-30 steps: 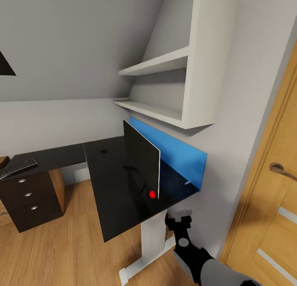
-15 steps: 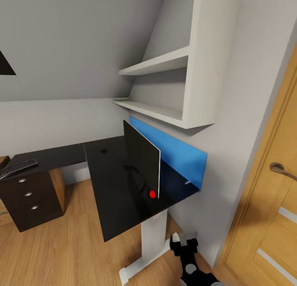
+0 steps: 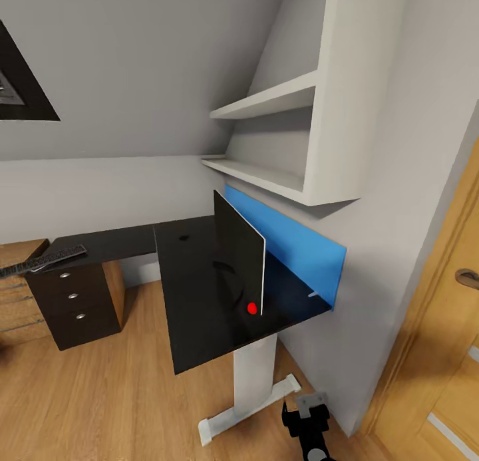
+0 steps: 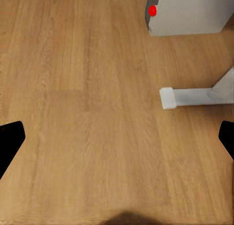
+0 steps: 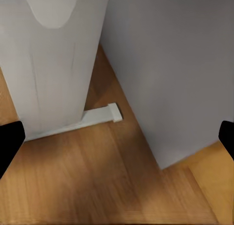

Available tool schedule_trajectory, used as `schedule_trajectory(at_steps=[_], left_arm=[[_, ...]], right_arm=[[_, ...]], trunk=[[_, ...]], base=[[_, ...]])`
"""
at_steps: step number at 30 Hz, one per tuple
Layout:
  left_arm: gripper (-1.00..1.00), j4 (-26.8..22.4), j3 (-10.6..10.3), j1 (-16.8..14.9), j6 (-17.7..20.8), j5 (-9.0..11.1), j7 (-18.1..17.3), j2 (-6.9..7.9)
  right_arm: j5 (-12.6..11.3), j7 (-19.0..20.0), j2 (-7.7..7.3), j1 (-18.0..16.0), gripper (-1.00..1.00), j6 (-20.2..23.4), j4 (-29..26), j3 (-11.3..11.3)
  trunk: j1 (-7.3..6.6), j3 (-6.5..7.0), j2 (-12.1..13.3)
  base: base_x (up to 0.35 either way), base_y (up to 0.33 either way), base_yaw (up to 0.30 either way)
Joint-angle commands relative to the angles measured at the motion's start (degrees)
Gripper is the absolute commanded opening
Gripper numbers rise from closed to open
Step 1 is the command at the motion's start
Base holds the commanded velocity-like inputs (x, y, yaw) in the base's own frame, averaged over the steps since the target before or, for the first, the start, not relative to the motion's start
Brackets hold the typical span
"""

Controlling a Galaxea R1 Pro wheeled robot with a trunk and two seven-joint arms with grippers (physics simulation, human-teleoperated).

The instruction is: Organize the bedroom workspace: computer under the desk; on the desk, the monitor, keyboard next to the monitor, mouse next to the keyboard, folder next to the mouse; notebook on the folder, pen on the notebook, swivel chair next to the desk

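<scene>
A: Looking from the head view, the large L-shaped counter with a black top, white metal legs and a blue back panel (image 3: pixel 199 328) fills the middle; the wide flat monitor, black in front and white-edged (image 3: pixel 238 258), stands upright on it, seen nearly edge-on, its long axis running away from the camera along the blue panel, screen facing the open room.

B: And the flat black rectangular keyboard (image 3: pixel 43 261)?

A: Far off at the counter's other wing, over the black three-drawer pedestal (image 3: pixel 76 305), lying flat with its long axis along that wing; I'd judge it light and stiff, best pinched across its narrow width near the middle; the monitor looks top-heavy and fragile.

B: The right hand (image 3: pixel 307 426)?

A: Low by the white leg; there I cannot tell its state.

B: Left wrist view?

A: Wooden floor (image 4: pixel 87 113); dark fingertips (image 4: pixel 9 140) at opposite edges, so that hand is spread wide, holding nothing.

B: Right wrist view?

A: The same; fingertips (image 5: pixel 9 140) far apart, empty, facing the white leg (image 5: pixel 53 64).
</scene>
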Motion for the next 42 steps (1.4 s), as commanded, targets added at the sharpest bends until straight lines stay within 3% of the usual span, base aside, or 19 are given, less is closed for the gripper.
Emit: schedule_trajectory(at_steps=[1,9,23,33,42], left_arm=[[1.0,-0.1,-0.1,0.0,0.0,0.1,0.1,-0.03],[1.0,-0.1,-0.2,0.0,0.0,0.0,0.1,-0.07],[1.0,-0.1,-0.1,0.0,-0.1,0.2,0.2,0.19],[1.0,0.6,0.3,0.0,0.2,0.4,0.7,0.16],[1.0,3.7,0.3,0.0,0.3,0.5,0.8,0.16]], right_arm=[[-0.5,-0.1,-0.01,0.0,1.0,-0.2,0.1,0.5],[-0.5,0.0,0.01,0.3,1.0,-0.2,0.2,0.5],[-0.5,0.2,0.18,0.4,1.0,-0.3,0.2,0.7],[-0.1,6.1,0.17,0.4,1.0,-1.4,0.2,0.7],[0.0,7.6,0.09,0.4,1.0,-1.9,0.2,0.6]], trunk=[[0.0,-0.12,-0.1],[0.0,-0.43,-0.1],[0.0,-0.64,-0.1],[0.0,-0.7,-0.1],[0.0,-0.85,-0.1]], base=[[-0.104,-0.29,0.238],[-0.092,-0.252,0.24],[-0.012,-0.032,0.244],[-0.001,-0.001,0.255],[0.0,0.0,0.254]])
